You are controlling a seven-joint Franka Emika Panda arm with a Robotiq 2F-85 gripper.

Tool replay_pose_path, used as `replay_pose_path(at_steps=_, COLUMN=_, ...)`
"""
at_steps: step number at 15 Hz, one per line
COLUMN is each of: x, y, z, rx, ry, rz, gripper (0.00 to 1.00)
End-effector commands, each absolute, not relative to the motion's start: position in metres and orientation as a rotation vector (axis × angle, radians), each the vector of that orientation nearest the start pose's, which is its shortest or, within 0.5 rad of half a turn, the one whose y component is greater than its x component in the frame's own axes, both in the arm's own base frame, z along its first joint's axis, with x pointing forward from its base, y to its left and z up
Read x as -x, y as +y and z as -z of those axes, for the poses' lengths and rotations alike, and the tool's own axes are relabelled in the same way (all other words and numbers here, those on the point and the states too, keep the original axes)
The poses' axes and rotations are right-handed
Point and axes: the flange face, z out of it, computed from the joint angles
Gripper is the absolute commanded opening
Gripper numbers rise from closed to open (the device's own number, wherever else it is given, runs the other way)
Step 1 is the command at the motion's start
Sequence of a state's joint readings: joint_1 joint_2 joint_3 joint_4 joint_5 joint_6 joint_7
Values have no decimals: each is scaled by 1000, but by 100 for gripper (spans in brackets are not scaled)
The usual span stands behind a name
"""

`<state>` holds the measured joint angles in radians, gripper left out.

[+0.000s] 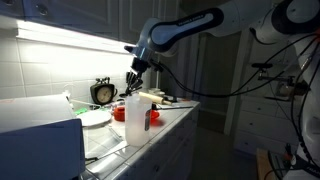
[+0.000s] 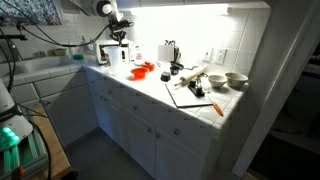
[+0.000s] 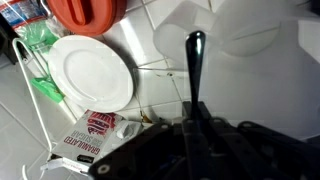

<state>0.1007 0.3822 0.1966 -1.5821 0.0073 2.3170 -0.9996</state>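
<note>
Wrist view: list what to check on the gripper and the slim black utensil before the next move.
1. Gripper shut on the slim black utensil: ok.
2. Utensil tip lifted off the white tiled counter: ok.
3. Round white plate apart from the utensil: ok.
4. Orange-red plastic bowl apart from the utensil: ok.
5. Red-and-white paper packet by the plate, clear of the utensil: ok.
</note>
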Motion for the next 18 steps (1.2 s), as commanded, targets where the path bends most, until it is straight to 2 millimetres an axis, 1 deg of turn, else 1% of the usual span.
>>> replay_pose_path(at_steps=1, x=-658, y=186, z=-463, rx=2534, ry=-1882, rz=579, gripper=2)
replay_pose_path(at_steps=6, x=-657, y=184, z=-472, rx=2544, ry=-1862, rz=599, gripper=2)
replay_pose_path(at_steps=8, x=-654, y=182, z=-474, rx=2539, ry=-1867, rz=607, gripper=2)
replay_pose_path(at_steps=12, x=-637, y=175, z=-474, rx=2524, ry=-1893, rz=604, gripper=2)
replay_pose_path(at_steps=14, x=-626, y=171, z=-471, rx=2522, ry=-1897, rz=643, gripper=2)
replay_pose_path(at_steps=18, x=-606, y=163, z=-465, rx=2537, ry=-1863, rz=781, gripper=2)
